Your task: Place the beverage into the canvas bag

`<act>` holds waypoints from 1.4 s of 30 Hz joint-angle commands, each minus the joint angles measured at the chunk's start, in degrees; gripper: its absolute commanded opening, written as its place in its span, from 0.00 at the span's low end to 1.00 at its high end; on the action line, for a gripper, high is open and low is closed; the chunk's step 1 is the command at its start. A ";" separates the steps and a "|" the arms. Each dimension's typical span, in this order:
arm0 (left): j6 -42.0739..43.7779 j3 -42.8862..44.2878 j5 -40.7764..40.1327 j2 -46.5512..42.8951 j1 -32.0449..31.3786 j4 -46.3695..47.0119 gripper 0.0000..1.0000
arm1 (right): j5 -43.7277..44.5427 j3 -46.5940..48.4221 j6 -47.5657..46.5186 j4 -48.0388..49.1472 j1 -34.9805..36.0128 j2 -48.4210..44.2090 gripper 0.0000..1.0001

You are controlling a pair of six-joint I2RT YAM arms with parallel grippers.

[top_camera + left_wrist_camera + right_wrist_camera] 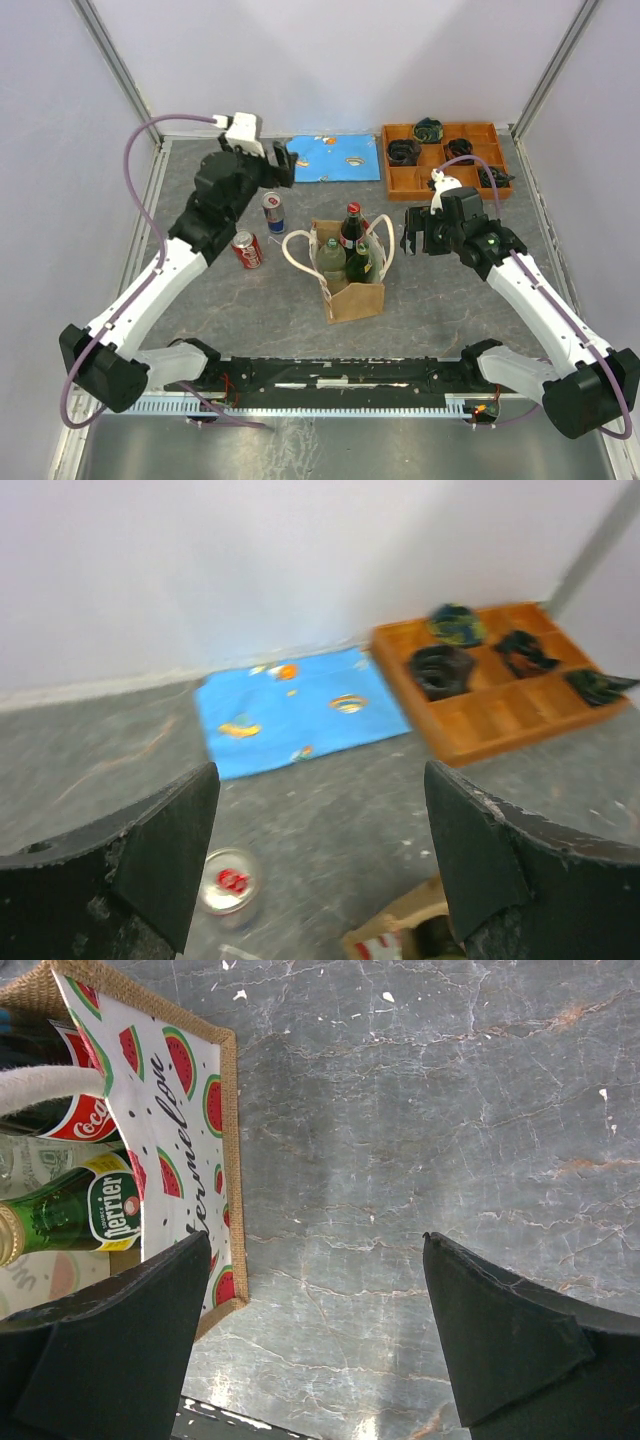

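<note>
Hovering over the tabletop (pixel 450 320), the left hand (pixel 284 166) has its fingers spread wide with nothing between them. The silver can (pixel 273 211) stands just below it, a little left of the canvas bag (pixel 356 298), which holds three bottles (pixel 351 230). I'd say it should come down and back to one of the cans, and close around its middle, clear of the other can (pixel 247 250) standing nearby. The right hand (pixel 412 238) hangs open beside the bag.

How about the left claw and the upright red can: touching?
Apart. The top view shows the left claw by the blue cloth, with the upright silver can and grey table between it and the red can.
</note>
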 commanded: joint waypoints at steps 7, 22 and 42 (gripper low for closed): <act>-7.74 10.17 -6.08 10.76 10.73 -25.90 0.90 | -0.93 1.04 0.77 2.41 0.16 0.50 0.94; -2.20 8.24 -0.92 14.81 17.30 -47.26 0.97 | 0.09 0.71 0.55 -1.31 0.12 -1.43 0.95; 0.55 2.74 3.12 20.37 17.30 -49.43 0.88 | 0.47 0.73 -0.01 -2.50 0.14 -1.93 0.95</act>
